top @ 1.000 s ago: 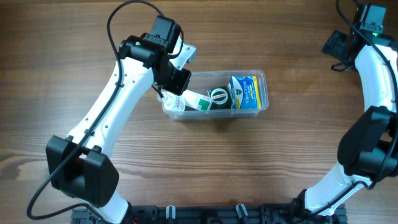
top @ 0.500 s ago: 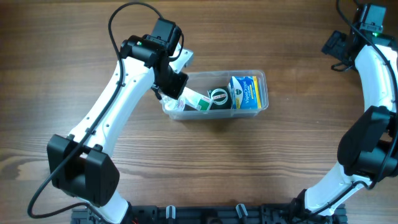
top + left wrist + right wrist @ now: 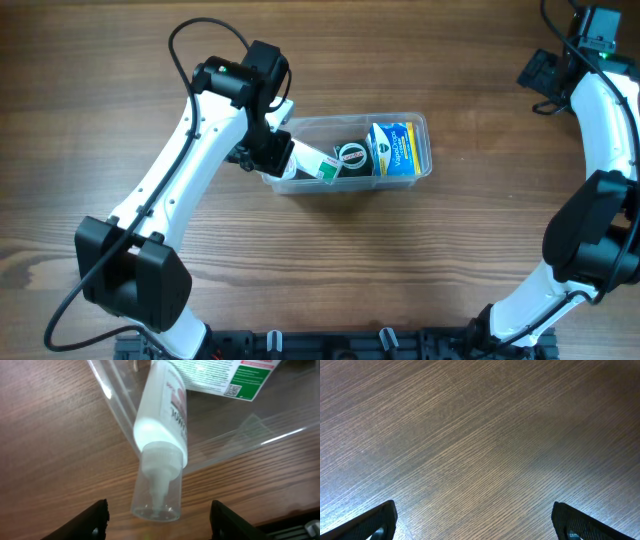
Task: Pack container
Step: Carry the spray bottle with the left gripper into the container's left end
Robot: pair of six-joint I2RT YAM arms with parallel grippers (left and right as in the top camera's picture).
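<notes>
Risky here: finds the bottle (image 3: 162,410) propped across the left corner of the container (image 3: 410,117), mid-table, with the cap hanging out past the rim. Could slide out, or get knocked by the left gripper (image 3: 159,507), spread wide and holding nothing. Can't see the bottle's base: cut off up close, covered by the arm from above. Spots the right gripper (image 3: 474,510) splayed too, far off.

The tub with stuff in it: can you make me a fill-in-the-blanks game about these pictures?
In the container, the box at the right end is mostly ___.
The white bottle has a ___ cap.
The right hand holds ___.
The left hand is ___, not squeezing the bottle.
Missing words: blue; clear; nothing; open.
</notes>
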